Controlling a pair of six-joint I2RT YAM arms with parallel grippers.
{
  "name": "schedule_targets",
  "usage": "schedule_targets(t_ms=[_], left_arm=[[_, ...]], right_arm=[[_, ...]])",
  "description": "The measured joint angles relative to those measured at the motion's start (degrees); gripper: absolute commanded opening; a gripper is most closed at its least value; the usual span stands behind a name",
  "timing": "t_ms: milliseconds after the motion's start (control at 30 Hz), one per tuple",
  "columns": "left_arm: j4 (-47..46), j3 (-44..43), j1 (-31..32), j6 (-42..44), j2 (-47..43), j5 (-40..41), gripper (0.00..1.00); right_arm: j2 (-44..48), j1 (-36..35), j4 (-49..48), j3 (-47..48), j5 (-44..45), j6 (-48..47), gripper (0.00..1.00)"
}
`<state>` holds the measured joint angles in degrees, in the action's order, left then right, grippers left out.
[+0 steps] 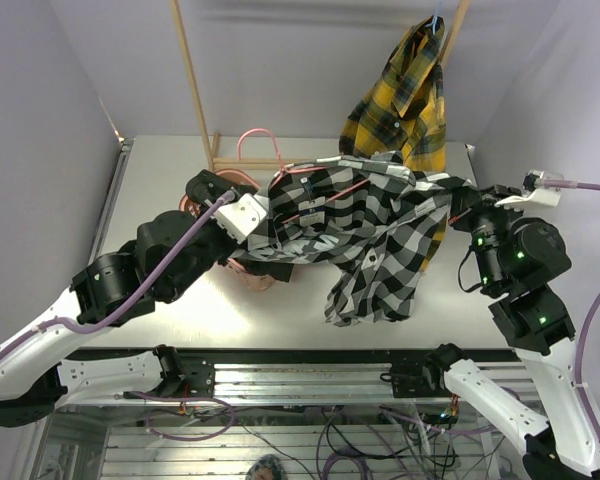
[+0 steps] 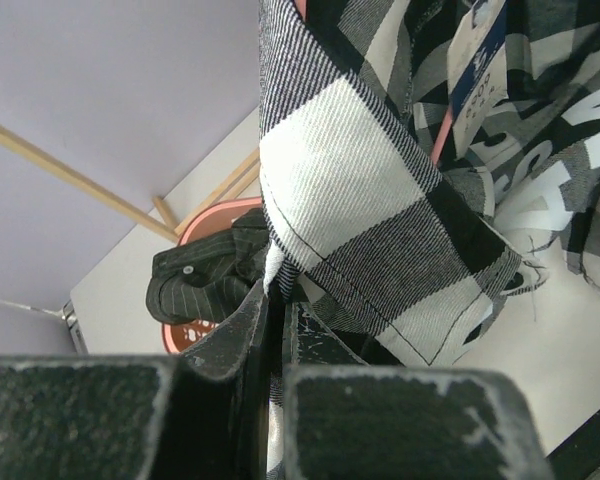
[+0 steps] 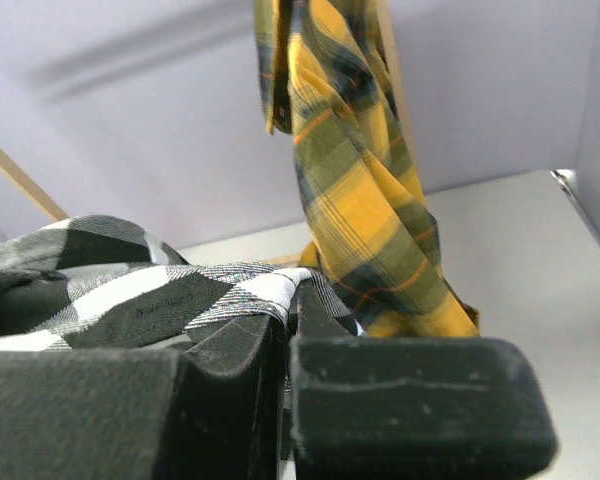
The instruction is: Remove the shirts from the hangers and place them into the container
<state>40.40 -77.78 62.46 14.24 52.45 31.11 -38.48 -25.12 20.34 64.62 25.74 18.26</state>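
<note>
Both claws are clamped on the check shirt [image 1: 375, 245]: the left gripper [image 1: 263, 215] left of the table's [image 1: 180, 310] middle, the right gripper [image 1: 460, 207] near its right edge, cloth sagging between with the pink hanger [image 1: 330, 198] inside. The basket [image 2: 212, 212] sits under the left arm. At the far edge hangs the yellow shirt [image 1: 400, 100].

Black two-finger right gripper [image 3: 286, 335] pinching black-and-white check shirt fabric [image 3: 130, 300] at lower left, yellow-and-black plaid shirt [image 3: 365, 210] hanging down centre frame, pale grey tabletop [image 3: 540, 230] lying at right
</note>
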Motion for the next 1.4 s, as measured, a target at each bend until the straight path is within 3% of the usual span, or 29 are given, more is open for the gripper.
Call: schedule_targets(t_ms=[433, 700, 800, 900, 967, 1200, 1400], left_arm=[[-0.4, 3.8, 0.0, 0.6, 0.8, -5.9, 0.07], [-1.5, 2.0, 0.0, 0.6, 0.2, -7.6, 0.07], [-0.9, -1.7, 0.0, 0.6, 0.7, -9.6, 0.07], [0.0, -5.2, 0.0, 0.5, 1.4, -11.3, 0.07], [0.2, -6.1, 0.0, 0.5, 1.7, -11.8, 0.07], [2.4, -6.1, 0.0, 0.5, 3.5, -12.1, 0.07], [3.3, -6.3, 0.0, 0.3, 4.8, -13.3, 0.07]], right_arm=[[-0.5, 0.0, -15.6, 0.3, -12.5, 2.7, 0.0], [-6.4, 0.0, -5.4, 6.5, -13.9, 4.0, 0.01], [-7.2, 0.0, 0.9, 5.2, -13.7, 3.8, 0.1], [-8.0, 0.0, 5.9, 4.6, -14.1, 3.5, 0.35], [-8.0, 0.0, 8.4, 4.6, -15.6, 3.2, 0.44], [-6.9, 0.0, 15.2, 6.6, -27.3, -0.1, 0.47], [-7.8, 0.0, 20.9, 13.7, -34.0, -4.5, 0.5]])
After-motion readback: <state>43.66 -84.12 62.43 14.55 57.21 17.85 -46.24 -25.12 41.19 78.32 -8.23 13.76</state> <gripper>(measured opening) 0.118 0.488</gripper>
